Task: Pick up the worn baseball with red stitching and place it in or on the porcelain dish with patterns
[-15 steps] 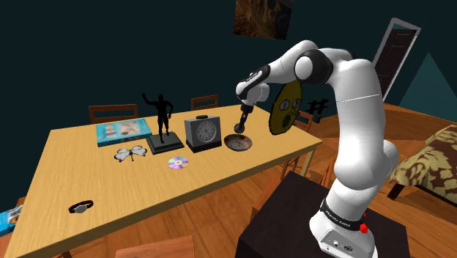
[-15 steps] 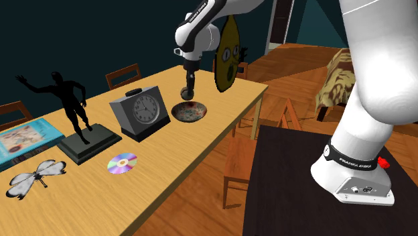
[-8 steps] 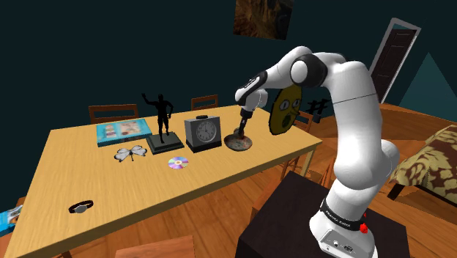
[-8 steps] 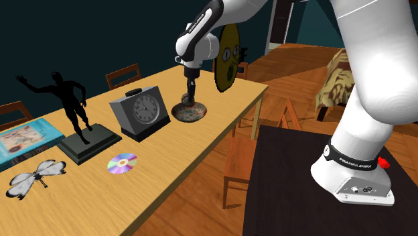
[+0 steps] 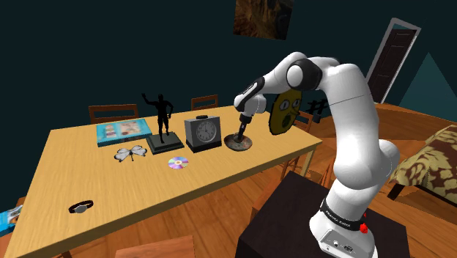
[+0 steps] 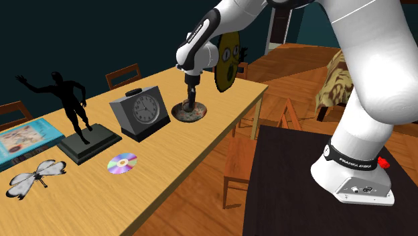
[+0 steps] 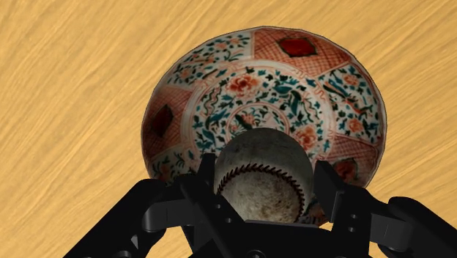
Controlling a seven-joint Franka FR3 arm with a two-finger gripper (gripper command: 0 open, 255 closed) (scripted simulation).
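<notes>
The gripper (image 7: 267, 185) pinches the dirty baseball (image 7: 262, 163) between its two black fingers. The flowery dish (image 7: 242, 80) sits right under the gripper.

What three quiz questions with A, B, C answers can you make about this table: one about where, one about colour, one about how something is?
1. Where is the baseball? A) at the gripper, over the dish B) beside the disc C) on the book
2. What colour is its stitching? A) blue B) red C) green
3. How is the dish? A) upside down B) broken C) right way up
Answers: A, the wrist view shows it above the dish's pattern; B, red thread shows; C, its painted inside faces up.
</notes>
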